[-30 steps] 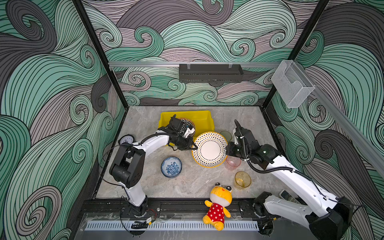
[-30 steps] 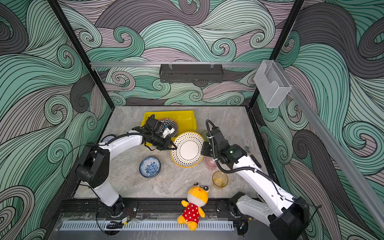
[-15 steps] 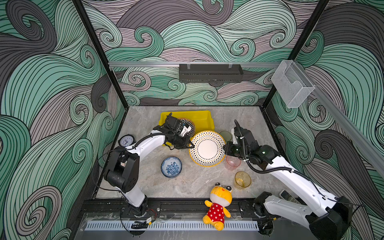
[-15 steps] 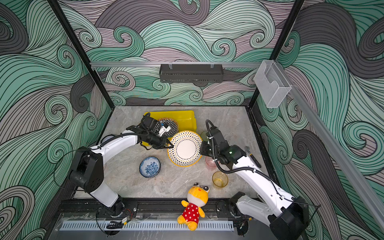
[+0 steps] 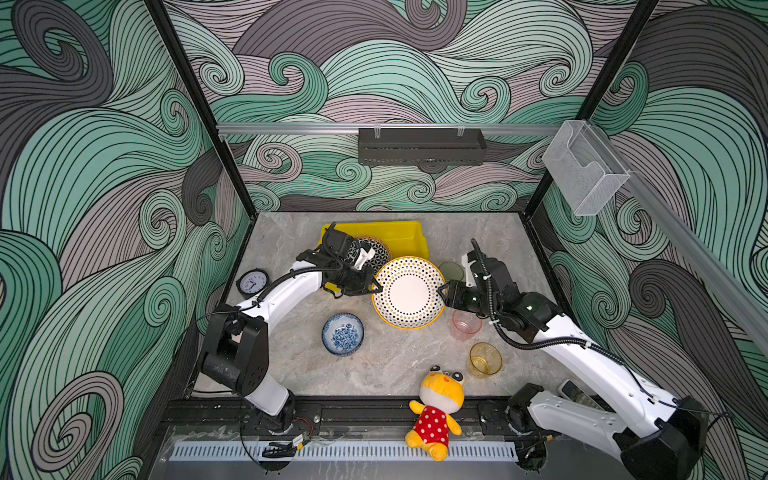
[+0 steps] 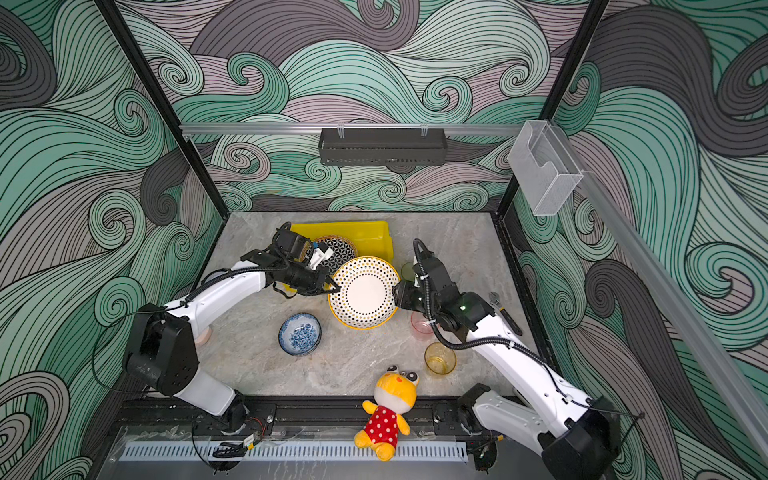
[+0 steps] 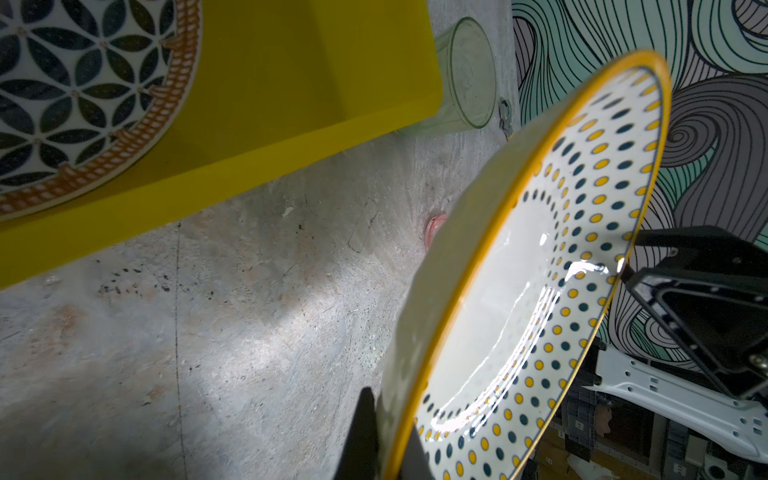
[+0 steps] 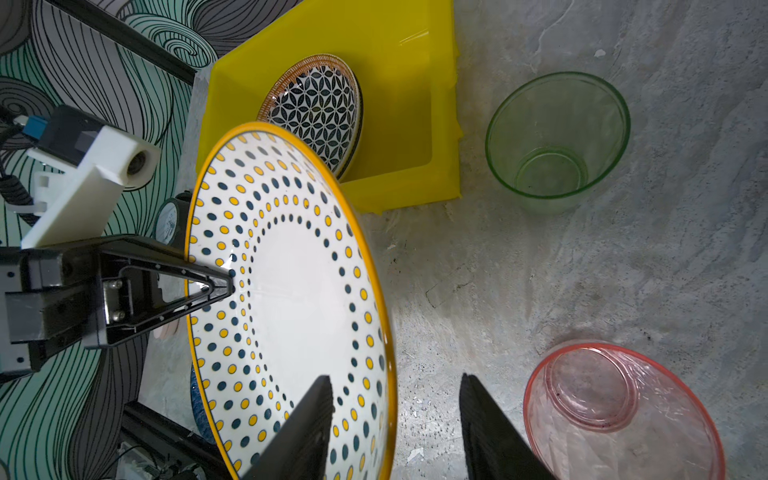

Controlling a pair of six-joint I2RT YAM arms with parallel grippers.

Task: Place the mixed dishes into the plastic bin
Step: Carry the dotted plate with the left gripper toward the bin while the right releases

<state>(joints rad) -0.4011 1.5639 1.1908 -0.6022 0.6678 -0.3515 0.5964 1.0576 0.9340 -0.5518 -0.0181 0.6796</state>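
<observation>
bin's (image 5: 405,237) right half free, geometric plate (image 5: 377,250) at left, dotted plate (image 5: 409,293), green cup (image 5: 451,271) alongside

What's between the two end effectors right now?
The dotted plate, nothing else: left end effector is shut on one rim, right end effector open astride the opposite rim. Shows in both top views.

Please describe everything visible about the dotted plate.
The dotted plate is round, glossy and ceramic-looking: white centre, rings of yellow and dark-blue dots, yellow edge. It is held tilted, in front of the yellow bin. The left tool pinches one rim; the open right tool straddles the opposite rim.
</observation>
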